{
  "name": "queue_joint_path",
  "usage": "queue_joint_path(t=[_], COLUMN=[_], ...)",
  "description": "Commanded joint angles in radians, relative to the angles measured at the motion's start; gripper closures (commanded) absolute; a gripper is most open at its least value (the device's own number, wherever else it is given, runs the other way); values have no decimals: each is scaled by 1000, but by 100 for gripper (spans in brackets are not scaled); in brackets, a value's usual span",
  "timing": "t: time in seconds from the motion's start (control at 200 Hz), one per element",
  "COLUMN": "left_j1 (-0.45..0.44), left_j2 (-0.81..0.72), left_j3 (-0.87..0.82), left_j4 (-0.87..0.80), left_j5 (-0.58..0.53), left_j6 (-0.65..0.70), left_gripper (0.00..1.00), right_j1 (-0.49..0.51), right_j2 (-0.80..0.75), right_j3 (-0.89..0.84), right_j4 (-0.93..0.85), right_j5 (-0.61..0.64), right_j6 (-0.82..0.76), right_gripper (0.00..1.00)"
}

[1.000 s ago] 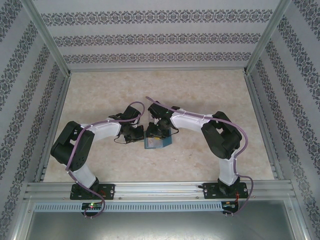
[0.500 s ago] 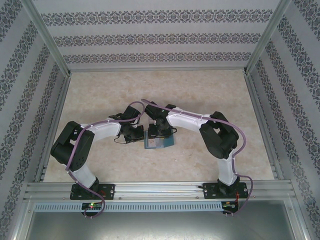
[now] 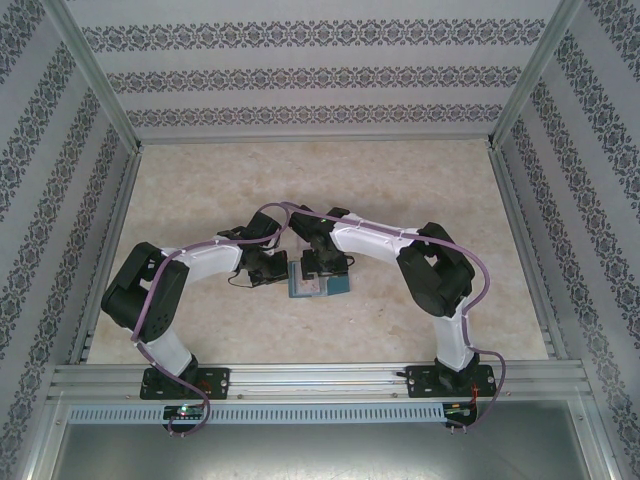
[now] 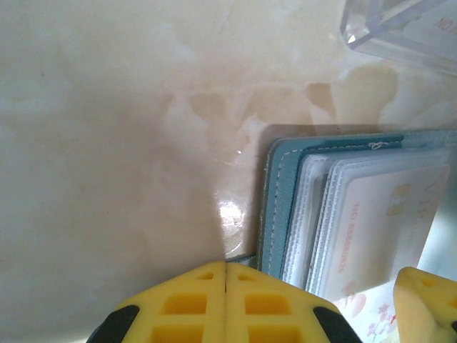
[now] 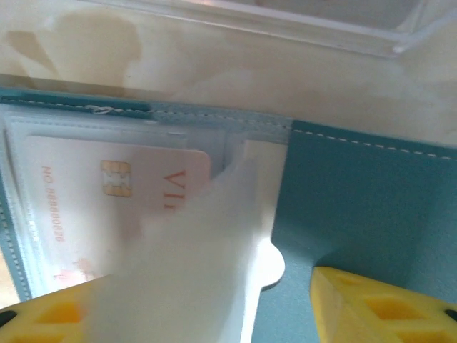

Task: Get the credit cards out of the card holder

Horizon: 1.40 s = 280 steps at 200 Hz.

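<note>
Teal stitched card holder (image 5: 371,207), glossy pale credit card (image 5: 93,196) sleeved

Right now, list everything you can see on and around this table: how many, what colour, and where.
card holder: one, teal, lying open mid-table
clear sleeves: several, translucent white, stacked inside the card holder
credit card: one clearly seen, pale pinkish-white with a gold chip, in one of those sleeves
plastic tray: one, transparent, just beyond the card holder
table: one, beige marbled, under everything
walls: three, white with grey patterned stripes, around the table
left end effector: one, yellow fingers, shut, at the card holder's edge
right end effector: one, yellow fingers, open, over the clear sleeves
</note>
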State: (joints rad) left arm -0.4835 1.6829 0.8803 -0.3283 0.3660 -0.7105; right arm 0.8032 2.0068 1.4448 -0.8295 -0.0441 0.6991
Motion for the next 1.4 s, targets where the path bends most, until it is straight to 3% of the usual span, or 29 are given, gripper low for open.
queue_joint_path(t=[0.0, 0.175, 0.485, 0.714, 0.864, 1.154, 1.394], left_j1=[-6, -6, -6, -5, -6, -6, -6], left_j2=[31, 31, 28, 28, 27, 28, 27], left_j3=[-1, 4, 11, 6, 4, 6, 8], left_j4=[-16, -21, -23, -21, -24, -28, -34], left_j5=[10, 8, 17, 17, 14, 15, 15], left_j6=[11, 13, 10, 8, 7, 7, 6], left_gripper=[96, 96, 96, 96, 96, 96, 95], right_j1=[8, 4, -35, -80, -107, -120, -119], right_j2=[-20, -50, -114, -156, -174, -166, -160], right_j3=[24, -5, -86, -173, -224, -228, -234], right_j4=[-45, -28, 82, 189, 229, 120, 89], right_j5=[40, 19, -120, -211, -237, -76, -27], right_j6=[-16, -7, 10, 28, 35, -19, -32], right_gripper=[41, 51, 87, 99, 98, 85, 76])
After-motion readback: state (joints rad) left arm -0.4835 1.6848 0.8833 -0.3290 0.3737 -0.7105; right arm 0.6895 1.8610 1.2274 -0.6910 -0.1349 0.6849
